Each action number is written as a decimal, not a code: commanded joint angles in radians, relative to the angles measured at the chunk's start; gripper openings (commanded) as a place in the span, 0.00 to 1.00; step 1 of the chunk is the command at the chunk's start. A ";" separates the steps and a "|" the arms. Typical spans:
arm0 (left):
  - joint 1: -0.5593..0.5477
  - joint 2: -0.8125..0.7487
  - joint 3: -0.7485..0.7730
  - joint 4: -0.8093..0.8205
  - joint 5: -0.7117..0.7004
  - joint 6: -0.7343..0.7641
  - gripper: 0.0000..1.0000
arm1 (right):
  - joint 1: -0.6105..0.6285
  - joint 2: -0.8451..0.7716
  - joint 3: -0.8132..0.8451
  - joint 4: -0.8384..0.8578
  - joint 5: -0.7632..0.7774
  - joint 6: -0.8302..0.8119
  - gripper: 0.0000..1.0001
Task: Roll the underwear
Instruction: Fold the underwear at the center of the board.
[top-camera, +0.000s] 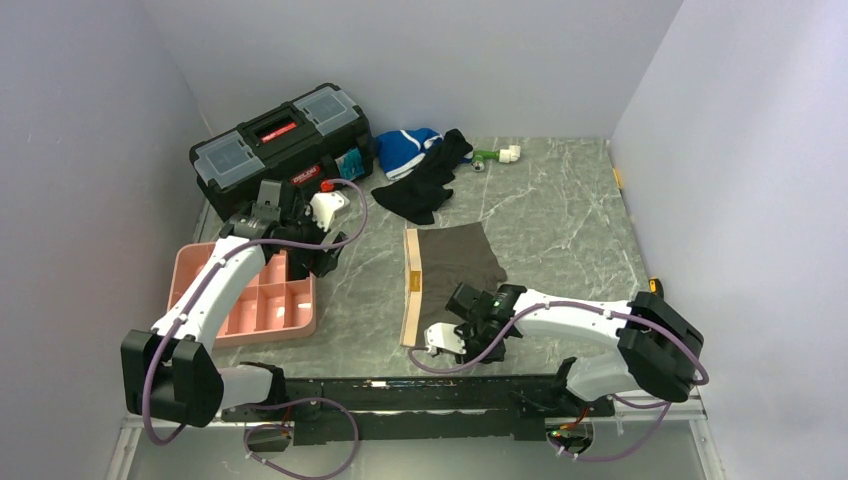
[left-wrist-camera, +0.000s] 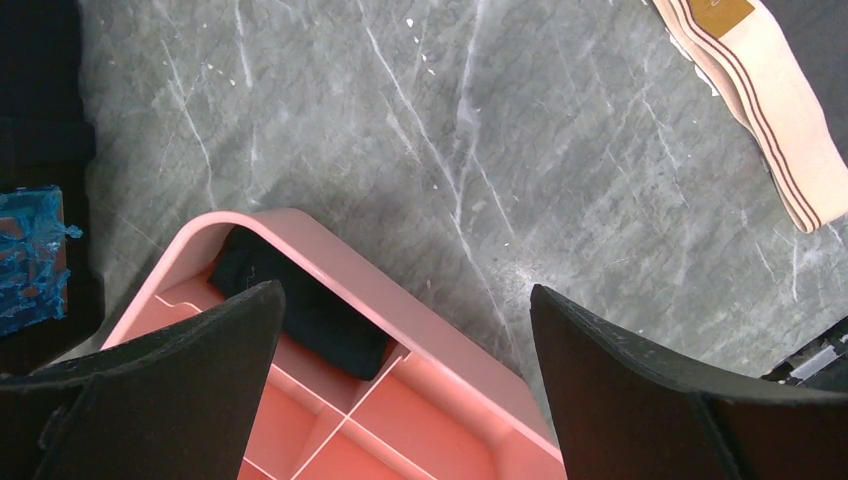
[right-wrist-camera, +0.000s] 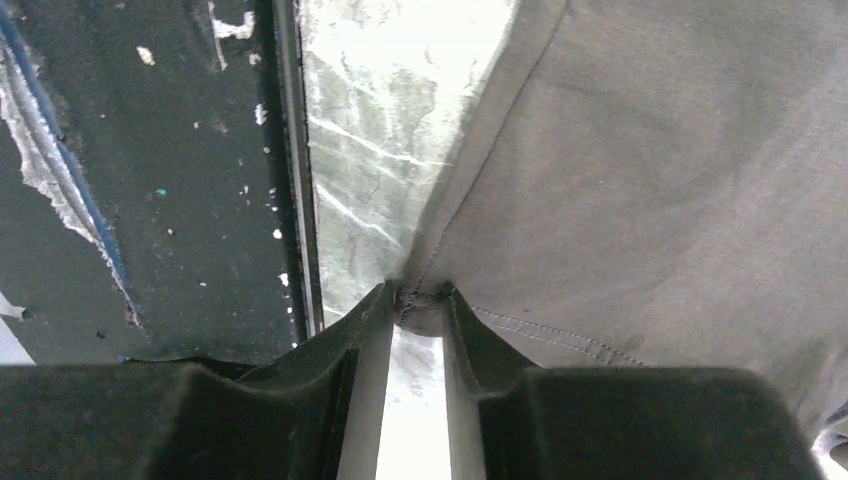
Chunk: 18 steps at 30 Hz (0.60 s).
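The underwear (top-camera: 458, 262) lies spread flat in the middle of the table, dark grey-brown, with its beige waistband (top-camera: 411, 288) along its left side. My right gripper (top-camera: 464, 303) is at its near edge. In the right wrist view the right gripper (right-wrist-camera: 420, 298) is shut on a stitched seam corner of the underwear (right-wrist-camera: 640, 170). My left gripper (top-camera: 322, 262) hangs open and empty over the far right corner of the pink tray (top-camera: 190, 272). In the left wrist view the left gripper (left-wrist-camera: 405, 292) is wide open above the tray rim (left-wrist-camera: 400, 300); the waistband (left-wrist-camera: 775, 100) shows at the top right.
A rolled black garment (left-wrist-camera: 310, 315) sits in the tray's corner compartment. A black toolbox (top-camera: 280, 140) stands at the back left. A blue-and-white garment (top-camera: 405, 150), a black garment (top-camera: 425, 185) and a green-and-white object (top-camera: 497, 155) lie at the back. A black rail (top-camera: 400, 392) runs along the near edge.
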<state>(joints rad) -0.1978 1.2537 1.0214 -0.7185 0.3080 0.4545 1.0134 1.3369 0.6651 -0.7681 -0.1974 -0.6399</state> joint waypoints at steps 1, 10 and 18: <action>0.000 -0.046 0.017 0.014 0.012 0.029 0.99 | 0.007 0.024 0.006 0.006 0.024 0.024 0.22; -0.002 -0.219 -0.227 0.198 0.117 0.101 0.99 | -0.008 -0.036 0.035 -0.006 0.008 0.034 0.00; -0.124 -0.325 -0.416 0.313 0.115 0.220 0.99 | -0.166 -0.053 0.131 -0.081 -0.174 0.010 0.00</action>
<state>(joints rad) -0.2405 0.9695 0.6621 -0.5198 0.4122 0.5896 0.9226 1.3056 0.7147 -0.7971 -0.2451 -0.6201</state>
